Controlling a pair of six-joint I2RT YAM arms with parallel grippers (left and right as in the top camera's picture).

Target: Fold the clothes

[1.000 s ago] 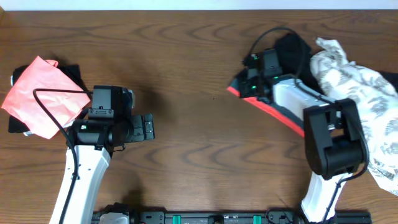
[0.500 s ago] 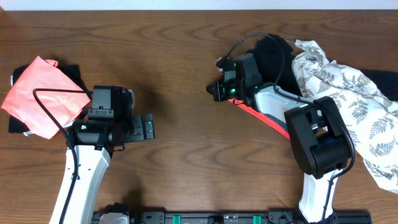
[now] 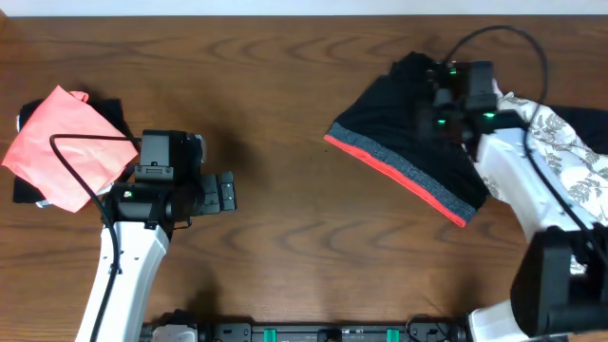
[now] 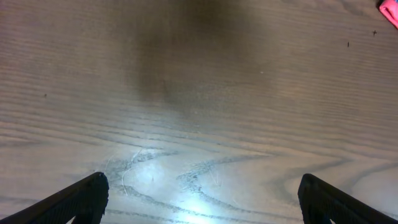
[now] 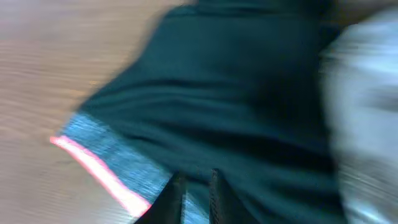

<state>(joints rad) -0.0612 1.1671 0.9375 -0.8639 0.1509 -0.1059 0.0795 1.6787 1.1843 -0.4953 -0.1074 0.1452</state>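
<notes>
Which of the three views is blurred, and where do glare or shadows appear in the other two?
Right wrist view: heavy motion blur, the black leggings and their coral-edged waistband smeared. Left wrist view: sharp, a bright glare patch low on the table, a dark shadow above it. Overhead view: sharp, evenly lit, only faint shadows.

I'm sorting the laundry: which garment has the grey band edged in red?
The black leggings at right, next to the white leaf-print cloth. The coral-pink cloth at far left shows no such band.
</notes>
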